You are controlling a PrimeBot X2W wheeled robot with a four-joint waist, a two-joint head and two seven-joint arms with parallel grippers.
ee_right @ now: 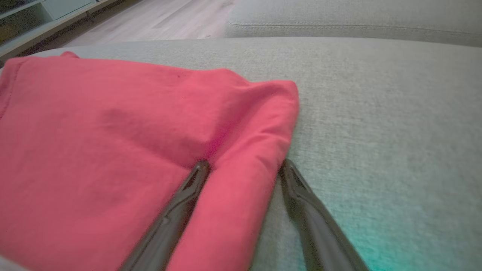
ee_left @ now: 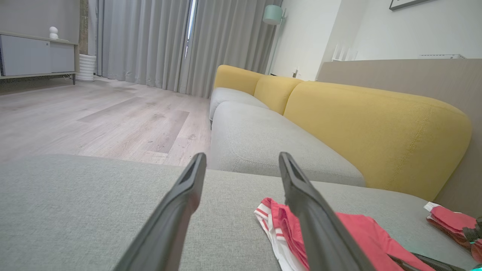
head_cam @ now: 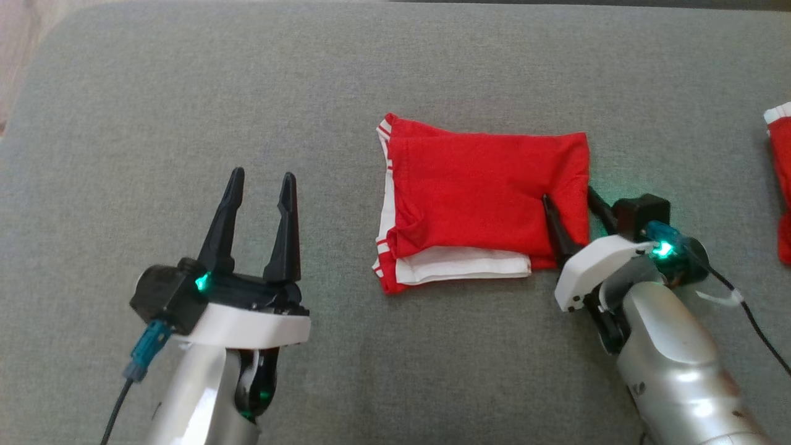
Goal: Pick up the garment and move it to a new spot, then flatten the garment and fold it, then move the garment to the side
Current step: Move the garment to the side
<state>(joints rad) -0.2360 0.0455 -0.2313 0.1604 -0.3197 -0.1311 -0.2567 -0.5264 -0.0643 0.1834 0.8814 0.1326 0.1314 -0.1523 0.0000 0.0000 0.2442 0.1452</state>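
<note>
The folded red garment (head_cam: 482, 191) is lying at frame centre; the right gripper (head_cam: 569, 194), jaws wide, is straddling its right edge; the left gripper (head_cam: 262, 173) is hovering wide, empty. Probably the grip and the sideways move are remaining.

The left gripper (head_cam: 262, 174) stands at the lower left of the head view, its silver forearm (head_cam: 198, 395) rising from the bottom edge. Its two dark fingers (head_cam: 225, 216) are spread wide and point up that view. The right gripper (head_cam: 568, 193) comes in from the lower right, angled up and leftward, with its own two fingers likewise parted wide, tips held low.
</note>
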